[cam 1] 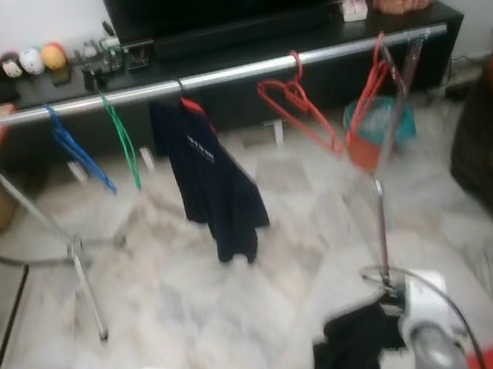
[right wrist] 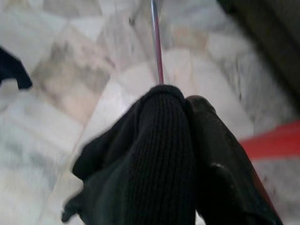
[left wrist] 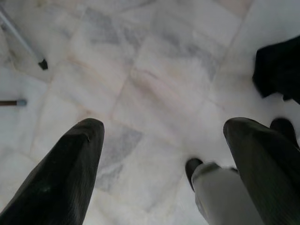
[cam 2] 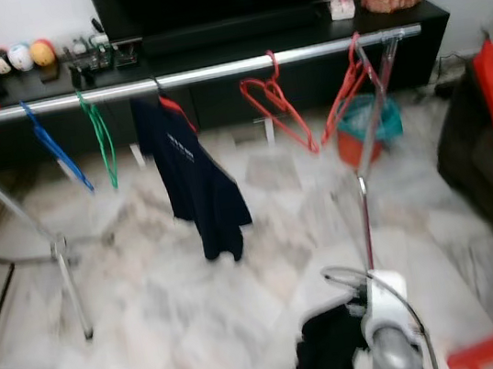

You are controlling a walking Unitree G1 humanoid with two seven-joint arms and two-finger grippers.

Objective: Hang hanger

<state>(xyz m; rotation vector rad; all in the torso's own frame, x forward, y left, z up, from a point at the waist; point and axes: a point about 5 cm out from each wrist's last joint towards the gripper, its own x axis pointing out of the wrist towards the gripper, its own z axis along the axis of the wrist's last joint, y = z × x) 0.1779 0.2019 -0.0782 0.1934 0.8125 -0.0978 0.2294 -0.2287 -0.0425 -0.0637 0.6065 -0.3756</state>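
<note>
The right end effector sits low at the bottom right of the head views, its fingers pressed together on a black garment, with a thin metal leg of the drying rack standing behind the cloth. Judging by the task, a hanger with the dark cloth on it is the thing to be hung; the hanger itself is hidden in the cloth at the grasp. It is held low, well below the rail, which crosses the upper part of the frame. On the rail hang a blue hanger, a green hanger, a dark shirt and red hangers, with an open stretch between the shirt and the red ones that looks a likely spot. The left end effector hangs at the bottom left with its fingers spread apart over the marble floor, holding nothing, likely idle.
</note>
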